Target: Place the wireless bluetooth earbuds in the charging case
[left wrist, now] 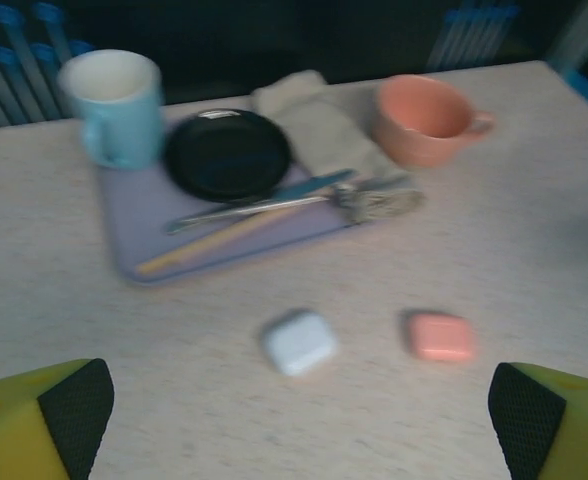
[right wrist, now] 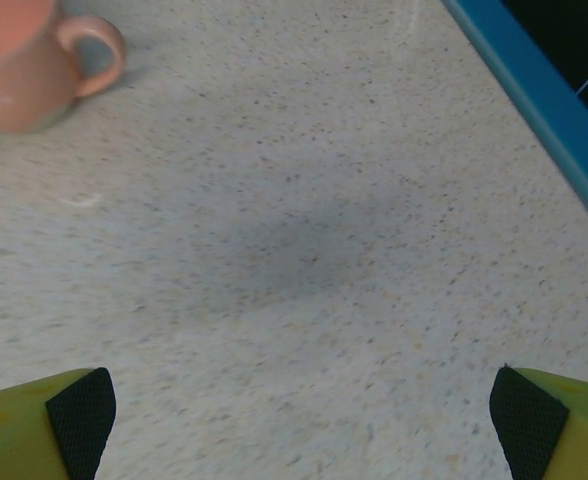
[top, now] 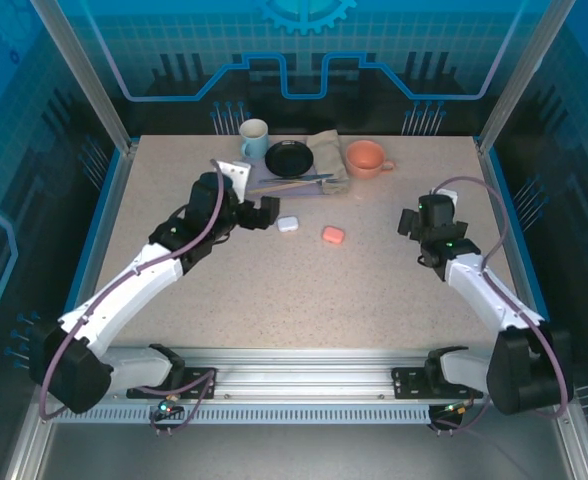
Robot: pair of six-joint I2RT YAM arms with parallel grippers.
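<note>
On the table ahead of the left gripper (left wrist: 302,415): the white charging case (left wrist: 300,342) lay well below and beyond the open fingers, not touched.
Right of that case: the pink charging case (left wrist: 441,337) lay near it, the two apart.
Seen from above: the white charging case (top: 288,224) looked just beside the left gripper (top: 262,213); the pink charging case (top: 333,235) lay between the arms, well apart from the right gripper (top: 426,220).
Left gripper state: jaws stood wide apart and held nothing.
Right gripper state: jaws stood wide apart over the bare table (right wrist: 304,250) and held nothing.
Facing: both cases lay flat and looked closed.
Long axis: the white case was nearly square and turned a little, so no long axis could be told; the pink case was slightly wider than deep, running left to right in the left wrist view.
Count: two cases, one white and one pink; two mugs, a blue mug (top: 254,139) and an orange mug (top: 366,158); one black dish (top: 289,158); one tray (left wrist: 134,262); one cloth (top: 326,148).
</note>
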